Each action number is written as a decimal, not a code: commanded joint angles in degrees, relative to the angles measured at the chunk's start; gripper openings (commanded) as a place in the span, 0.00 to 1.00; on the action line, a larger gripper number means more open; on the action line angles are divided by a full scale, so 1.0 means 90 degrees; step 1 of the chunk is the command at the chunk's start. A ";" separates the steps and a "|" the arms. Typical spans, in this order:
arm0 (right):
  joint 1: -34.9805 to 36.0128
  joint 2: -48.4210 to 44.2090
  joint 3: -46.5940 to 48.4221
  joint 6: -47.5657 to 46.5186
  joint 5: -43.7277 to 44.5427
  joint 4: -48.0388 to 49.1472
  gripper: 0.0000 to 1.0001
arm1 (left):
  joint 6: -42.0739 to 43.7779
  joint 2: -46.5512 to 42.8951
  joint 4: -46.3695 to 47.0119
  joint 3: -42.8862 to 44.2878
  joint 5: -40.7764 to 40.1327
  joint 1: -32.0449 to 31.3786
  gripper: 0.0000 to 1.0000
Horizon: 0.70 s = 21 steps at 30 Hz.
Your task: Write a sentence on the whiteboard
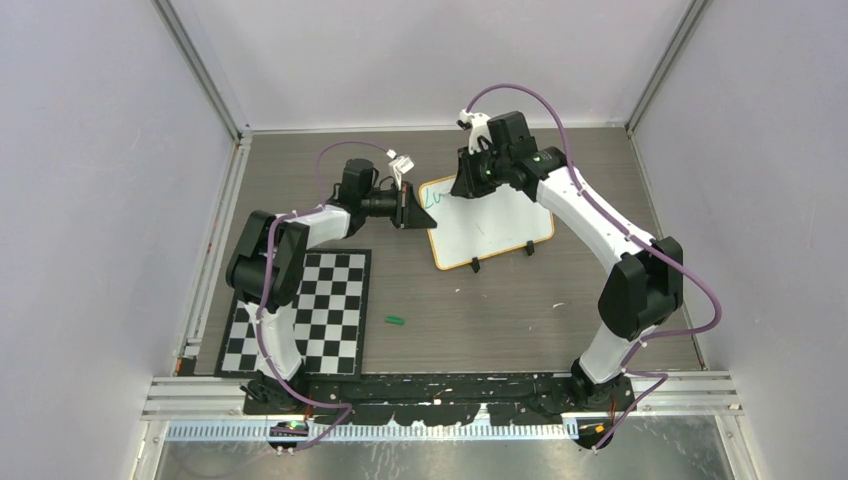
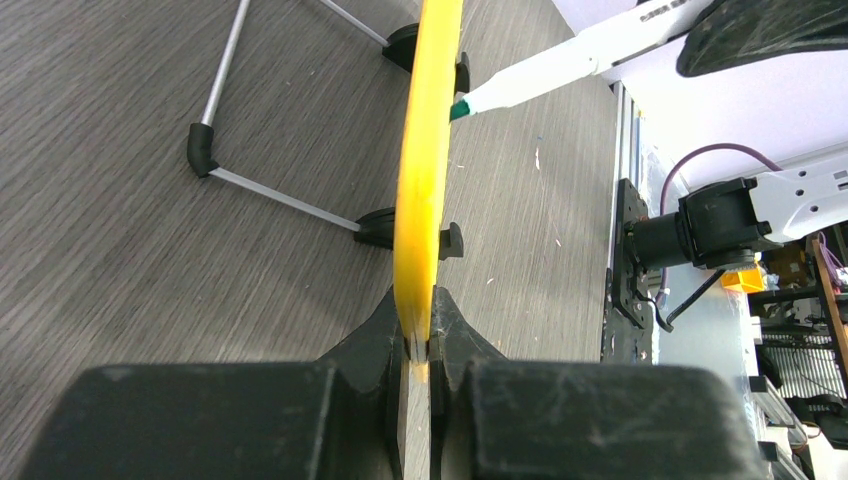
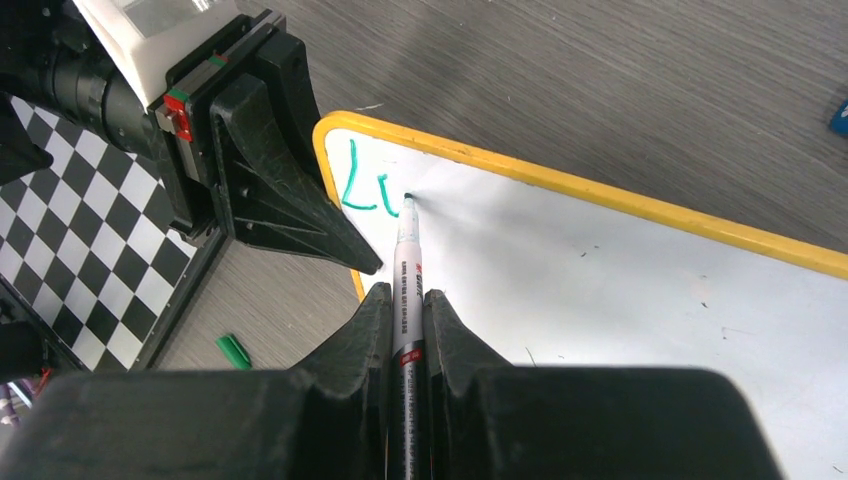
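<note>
**Marker tip on the board, first strokes down**

You have the whiteboard (image 1: 495, 225) standing on its two black feet on the desk (image 1: 520, 310), toward the far middle, between the two arms. Its face leans back toward the overhead camera.

Your left jaws are pressed onto the board's yellow-orange frame at its left edge, one finger on each side of the thin rim. The left wrist view shows the frame (image 2: 425, 180) running edge-on straight out from between them.

Your right jaws are pinching the marker (image 3: 408, 260) by its barrel, with the tip pointing away from the wrist. The tip touches the white surface near the board's upper left corner.

Of the sentence (image 3: 362, 185), only two green strokes show, just left of the tip. They read roughly as "Lu".

A small green cap (image 1: 394, 321) lies on the desk near the checkerboard mat (image 1: 320, 310), well apart from the board.
</note>
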 commanded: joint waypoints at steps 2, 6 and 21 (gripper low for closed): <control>0.0107 0.0055 0.0344 0.0036 0.0216 0.0299 0.00 | 0.0091 -0.0016 -0.0013 -0.0036 0.0142 -0.0050 0.00; 0.0171 0.0106 0.0418 0.0056 0.0219 0.0313 0.00 | 0.0093 -0.0019 -0.0012 -0.0030 0.0147 -0.0050 0.00; 0.0277 0.0009 0.0423 -0.0075 0.0139 0.0082 0.00 | 0.0150 -0.0029 -0.0060 -0.0057 0.0143 -0.0050 0.00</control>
